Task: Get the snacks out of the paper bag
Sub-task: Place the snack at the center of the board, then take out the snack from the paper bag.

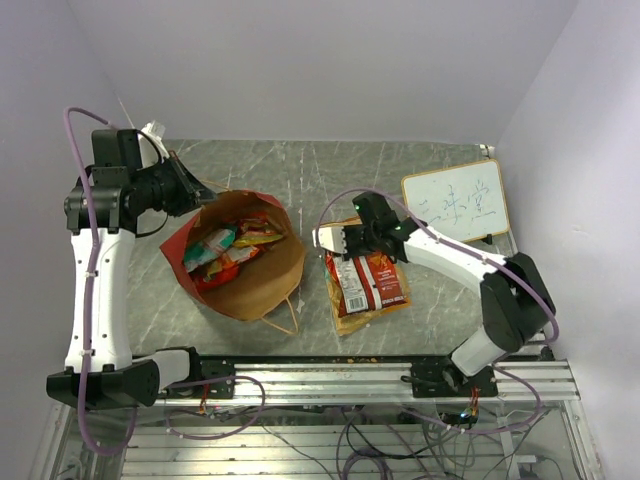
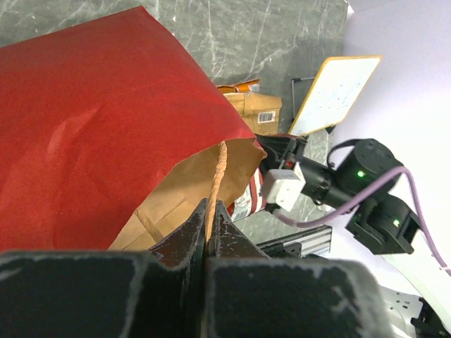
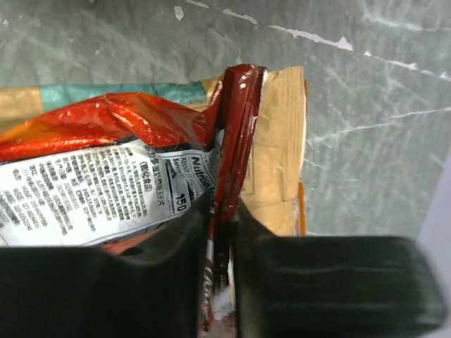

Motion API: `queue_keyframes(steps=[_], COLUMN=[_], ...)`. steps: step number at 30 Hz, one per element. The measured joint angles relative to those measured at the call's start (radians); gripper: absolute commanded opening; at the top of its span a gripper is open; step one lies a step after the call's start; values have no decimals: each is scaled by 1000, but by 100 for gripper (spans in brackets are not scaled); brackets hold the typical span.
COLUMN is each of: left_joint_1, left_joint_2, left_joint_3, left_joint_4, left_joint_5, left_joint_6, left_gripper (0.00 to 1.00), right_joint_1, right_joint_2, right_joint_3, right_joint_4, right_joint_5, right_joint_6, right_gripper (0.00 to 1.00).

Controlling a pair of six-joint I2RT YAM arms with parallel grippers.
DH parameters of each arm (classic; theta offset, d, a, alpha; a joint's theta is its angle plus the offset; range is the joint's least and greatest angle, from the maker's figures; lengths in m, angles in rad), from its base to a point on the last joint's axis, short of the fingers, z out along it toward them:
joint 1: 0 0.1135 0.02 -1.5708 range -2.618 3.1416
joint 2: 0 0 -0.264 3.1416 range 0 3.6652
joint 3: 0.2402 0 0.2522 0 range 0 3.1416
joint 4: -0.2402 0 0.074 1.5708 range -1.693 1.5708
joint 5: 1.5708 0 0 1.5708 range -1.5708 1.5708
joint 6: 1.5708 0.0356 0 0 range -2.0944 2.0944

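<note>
The paper bag (image 1: 262,283) lies on its side at centre left, mouth up, red outside (image 2: 91,127) and brown inside. Several snacks (image 1: 228,250) in orange, red and teal sit in it. My left gripper (image 1: 203,196) (image 2: 209,211) is shut on the bag's twine handle (image 2: 217,176) and holds the rim up. To the right of the bag, a red snack packet (image 1: 368,282) (image 3: 106,127) lies printed side up on other packets. My right gripper (image 1: 340,246) (image 3: 222,211) stands at its top edge, jaws closed on the sealed seam.
A yellow framed whiteboard (image 1: 455,200) (image 2: 335,95) leans at the back right. A tan packet (image 3: 278,162) and a teal-edged one (image 3: 106,91) lie under the red packet. The second twine handle (image 1: 288,312) trails toward the front rail (image 1: 330,365).
</note>
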Motion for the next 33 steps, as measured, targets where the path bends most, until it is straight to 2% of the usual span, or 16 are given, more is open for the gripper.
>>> queue_keyframes(steps=[2,5,8,11,17,21,26,33], left_joint_1=[0,0,0,0,0,0,0,0], left_joint_2=[-3,-4,-10,-26,-35,-38,-51,-62], left_joint_3=[-8,-12,-13,-26,-29,-42,-92,-94], left_joint_4=[6,16,17,22,21,39,89,105], left_joint_5=[8,18,17,15,12,17,31,35], left_joint_6=[-10,-27,-31,-39,-47,-61,-102,-116], left_gripper=[7,7,7,7,7,7,7,7], right_joint_1=[0,1,-1,-2,-5,-4,-5,-5], right_joint_2=[37,52,34,-10,-246,-383,-405,-361], right_joint_3=[5,4,4,4,-87,-134,-82,144], right_joint_4=[24,69,150,193,282,331,314,205], right_joint_5=[-3,-2,20,45,40,48,87,56], right_joint_6=[19,64,155,270,482,681,965,1187], right_gripper=[44,64,78,98,100,100,100,100])
